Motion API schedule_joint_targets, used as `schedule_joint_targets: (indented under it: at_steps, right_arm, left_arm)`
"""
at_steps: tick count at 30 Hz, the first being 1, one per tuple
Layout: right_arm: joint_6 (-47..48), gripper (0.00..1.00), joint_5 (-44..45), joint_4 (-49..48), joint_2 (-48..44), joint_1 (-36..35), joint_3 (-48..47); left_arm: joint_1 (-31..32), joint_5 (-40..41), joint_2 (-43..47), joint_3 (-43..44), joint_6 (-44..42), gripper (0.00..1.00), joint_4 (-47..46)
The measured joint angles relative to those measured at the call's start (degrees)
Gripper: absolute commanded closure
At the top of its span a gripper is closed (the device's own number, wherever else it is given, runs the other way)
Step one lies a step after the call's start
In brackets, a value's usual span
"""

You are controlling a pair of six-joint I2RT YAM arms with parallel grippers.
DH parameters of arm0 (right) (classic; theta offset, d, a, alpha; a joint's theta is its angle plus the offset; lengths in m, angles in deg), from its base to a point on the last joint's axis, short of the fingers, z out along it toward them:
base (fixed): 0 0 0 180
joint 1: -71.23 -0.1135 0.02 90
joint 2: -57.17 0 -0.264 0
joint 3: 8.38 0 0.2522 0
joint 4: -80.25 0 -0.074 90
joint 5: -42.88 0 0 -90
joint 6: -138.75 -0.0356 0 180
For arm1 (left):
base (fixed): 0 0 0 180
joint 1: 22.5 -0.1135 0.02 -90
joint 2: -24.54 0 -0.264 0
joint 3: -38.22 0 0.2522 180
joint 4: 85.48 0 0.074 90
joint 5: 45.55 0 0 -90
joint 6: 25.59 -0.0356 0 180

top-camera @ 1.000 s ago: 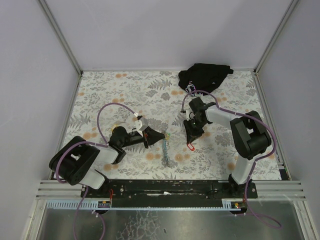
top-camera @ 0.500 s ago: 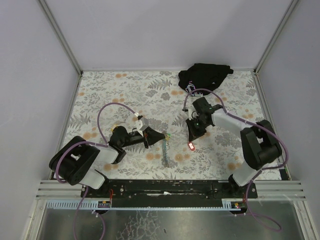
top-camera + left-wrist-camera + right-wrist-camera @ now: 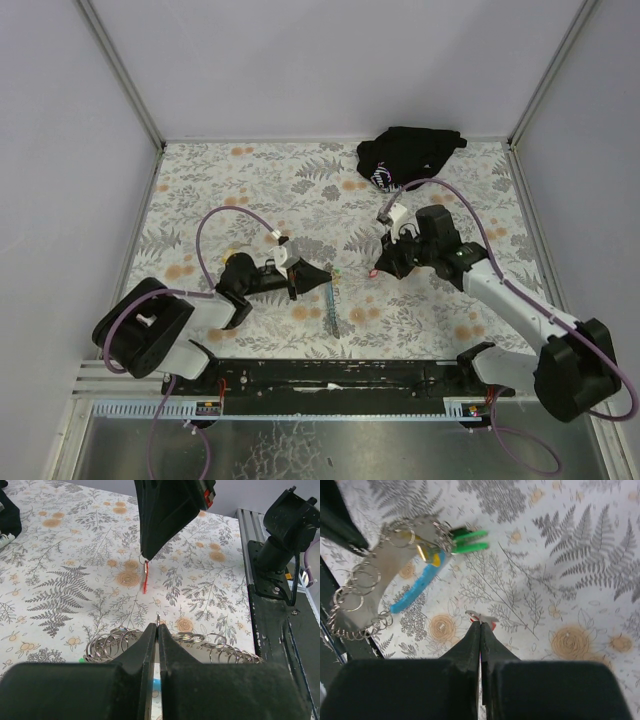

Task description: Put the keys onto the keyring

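Note:
My left gripper [image 3: 322, 280] is well above the table, shut on a thin metal ring of the keyring [image 3: 158, 617]. Several rings [image 3: 111, 643] hang along the strap on both sides of its fingers. The strap [image 3: 331, 305] runs toward the near edge. My right gripper [image 3: 378, 270] is shut on a small key with a red tag [image 3: 483, 618] and holds it well above the table, to the right of the keyring. The left wrist view shows that key [image 3: 145, 578] hanging from the right gripper [image 3: 146, 556]. Green-tagged keys [image 3: 469, 539] and a yellow-tagged key [image 3: 436, 558] sit on the keyring, by the light-blue section [image 3: 417, 587].
A black cloth bundle [image 3: 405, 152] lies at the back right of the floral table cover [image 3: 250, 190]. Grey walls with metal posts close in the table on three sides. The black base rail [image 3: 340, 375] runs along the near edge.
The right arm has swung out to the right and its gripper has lifted the red-tagged key well up, away from the near edge. The left gripper has stayed on the keyring.

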Motion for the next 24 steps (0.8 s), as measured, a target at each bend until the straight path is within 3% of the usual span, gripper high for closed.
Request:
schedule_joint_targets:
  at_steps: [9, 17, 24]
  right_arm:
    - [1.44, 0.98, -9.01, -17.59, -10.43, 0.0, 8.81]
    - [3.06, 1.0, -16.59, -23.47, -9.99, 0.02, 9.31]
    - [2.47, 1.0, -23.32, -35.74, -9.7, 0.0, 14.58]
  left_arm:
    - [0.83, -1.97, 2.38, 0.0, -4.39, 1.0, 2.69]
    - [1.53, -3.89, 3.93, -0.17, -6.47, 1.0, 2.67]
    - [1.51, -3.85, 5.64, -1.05, -7.56, 1.0, 2.64]
